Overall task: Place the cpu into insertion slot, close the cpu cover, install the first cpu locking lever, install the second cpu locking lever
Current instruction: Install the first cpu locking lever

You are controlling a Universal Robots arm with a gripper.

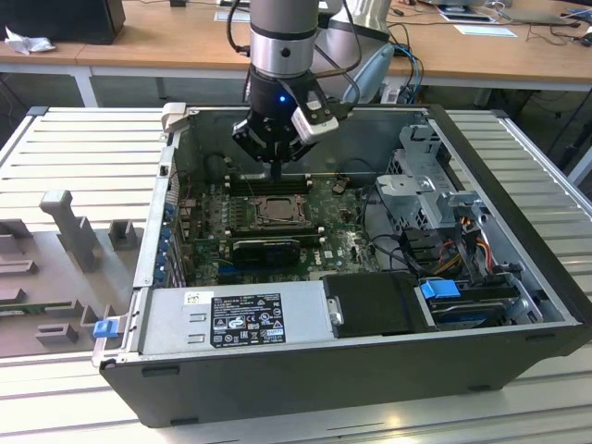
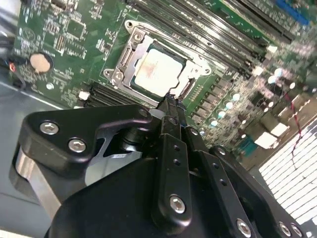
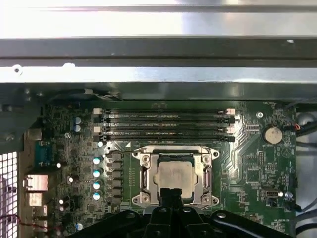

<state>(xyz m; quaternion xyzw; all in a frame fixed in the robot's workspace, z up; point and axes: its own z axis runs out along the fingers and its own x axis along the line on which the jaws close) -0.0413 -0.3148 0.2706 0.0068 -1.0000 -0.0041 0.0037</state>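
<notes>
My tool [image 1: 276,174] hangs inside the open computer case [image 1: 518,231], just above the green board [image 1: 342,242]. My two fingers [image 2: 171,111] are pressed together into one thin tip, and they hold nothing. I think they are shut tight like this so the tip can push small parts.

The cpu [image 3: 173,175] already lies flat in the insertion slot [image 3: 140,177]. I can see its pale metal face in both wrist views. The cpu cover [image 3: 203,159] is down over it, like a silver frame around the chip, with the chip showing through its window. In the second wrist view my tip sits right at one edge of that frame [image 2: 184,85], just beside the chip. I cannot tell if it touches the frame. I also cannot tell if the thin locking levers are hooked down yet.

Long black memory slots [image 3: 166,124] run close beside the socket, so there is little room on that side. A round silver battery [image 3: 272,134] sits farther off on the board. In the exterior view, a grey power box [image 1: 236,319] and a metal drive cage [image 1: 421,190] fill other parts of the case. The case stands on a ribbed metal bench [image 1: 83,148].
</notes>
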